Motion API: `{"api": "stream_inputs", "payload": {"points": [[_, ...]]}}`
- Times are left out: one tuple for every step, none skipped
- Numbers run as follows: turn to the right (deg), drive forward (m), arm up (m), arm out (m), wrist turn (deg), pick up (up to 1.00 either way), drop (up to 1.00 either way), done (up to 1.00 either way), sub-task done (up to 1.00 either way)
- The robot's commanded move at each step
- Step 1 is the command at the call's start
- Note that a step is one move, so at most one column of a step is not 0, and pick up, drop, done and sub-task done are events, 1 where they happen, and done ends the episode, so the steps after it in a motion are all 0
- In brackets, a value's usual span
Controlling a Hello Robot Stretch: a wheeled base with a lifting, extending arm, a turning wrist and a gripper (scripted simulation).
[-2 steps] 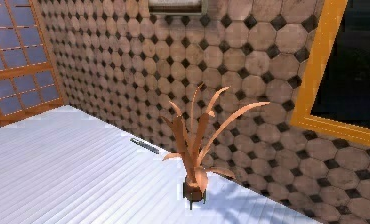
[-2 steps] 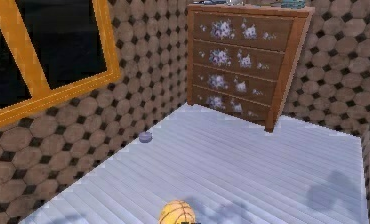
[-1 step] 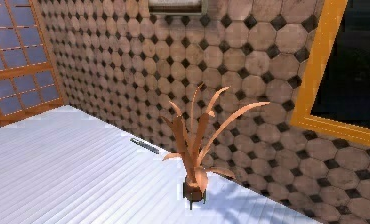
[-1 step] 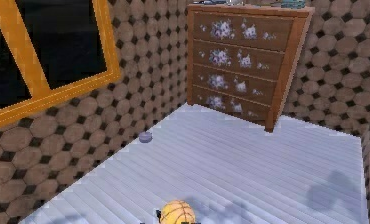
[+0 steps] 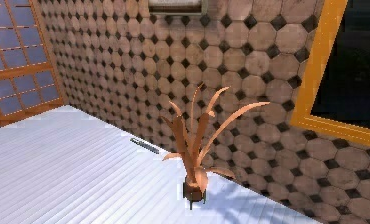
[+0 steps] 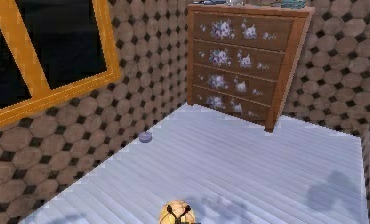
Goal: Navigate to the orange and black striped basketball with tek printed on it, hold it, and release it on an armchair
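An orange ball with black stripes (image 6: 177, 213) is held in the gripper above the pale plank floor (image 6: 243, 160) at the arm side view's bottom edge, just left of the middle. Its lower part is cut off by the picture's edge. It looks like the basketball; no print can be made out on it.
A tall brown dresser (image 6: 245, 62) stands against the far tiled wall. A small grey blob (image 6: 145, 138) lies by the wall. A potted plant with long orange leaves (image 5: 198, 140) stands by the wall ahead, with a thin dark object (image 5: 145, 147) on the floor. Orange-framed windows (image 5: 343, 70) (image 6: 48, 55) (image 5: 23, 60).
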Motion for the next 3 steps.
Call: {"api": "stream_inputs", "payload": {"points": [[0.0, 0.0, 0.0, 0.0, 3.0, 0.0, 0.0, 0.0, 0.0], [0.0, 0.0, -0.3, 0.0, 0.0, 0.0, 0.0, 0.0, 0.0], [0.0, 0.0, 0.0, 0.0, 0.0, 1.0, 0.0, 0.0, 0.0]]}}
